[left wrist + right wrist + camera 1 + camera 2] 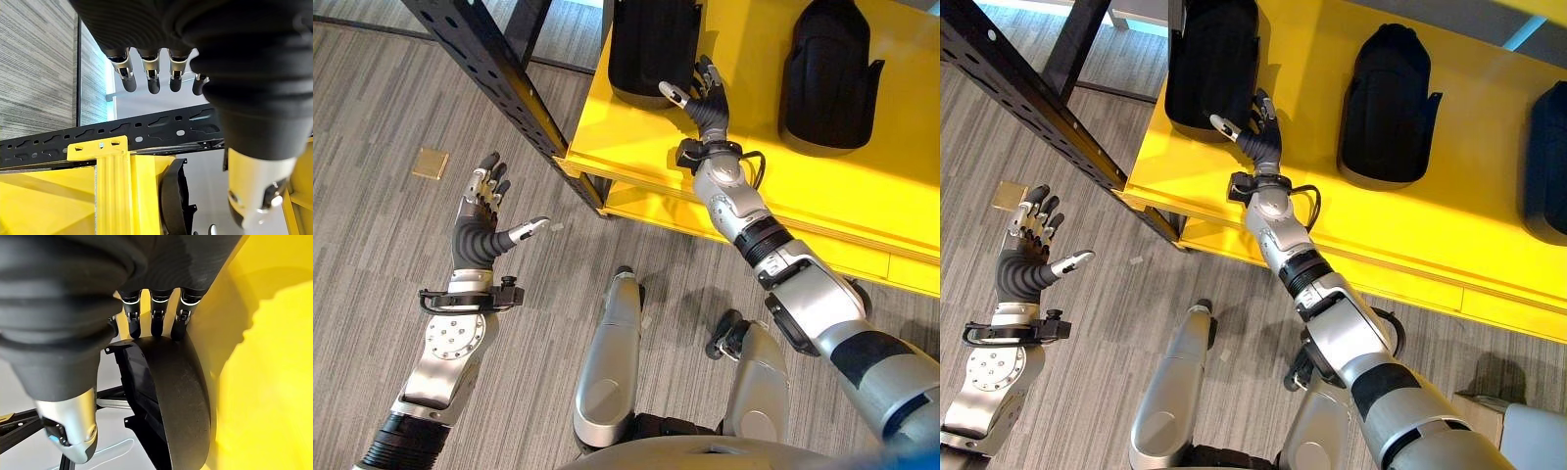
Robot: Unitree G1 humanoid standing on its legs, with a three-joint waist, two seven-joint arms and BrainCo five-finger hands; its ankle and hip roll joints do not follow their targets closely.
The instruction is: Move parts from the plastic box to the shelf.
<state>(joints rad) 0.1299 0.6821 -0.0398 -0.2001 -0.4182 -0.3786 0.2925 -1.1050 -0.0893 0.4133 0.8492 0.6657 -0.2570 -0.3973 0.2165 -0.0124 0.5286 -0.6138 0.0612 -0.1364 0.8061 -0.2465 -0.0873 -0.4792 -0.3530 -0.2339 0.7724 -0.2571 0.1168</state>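
Observation:
A black moulded part [646,49] stands on the yellow shelf [636,127] at its left end. My right hand [710,103] reaches up to this part, fingers straight and thumb spread. In the right wrist view the fingertips [156,316] rest against the curved black part [181,396] and are not curled round it. A second black part [827,78] stands to the right, and a third part [1547,166] is further right. My left hand [480,225] hangs open over the floor, left of the shelf, holding nothing. Its straight fingers [151,73] point toward the shelf frame.
A black perforated shelf upright [489,59] slants between my left hand and the shelf. A lower yellow shelf level [656,211] lies under the top board. A small tan square [431,163] lies on the grey plank floor.

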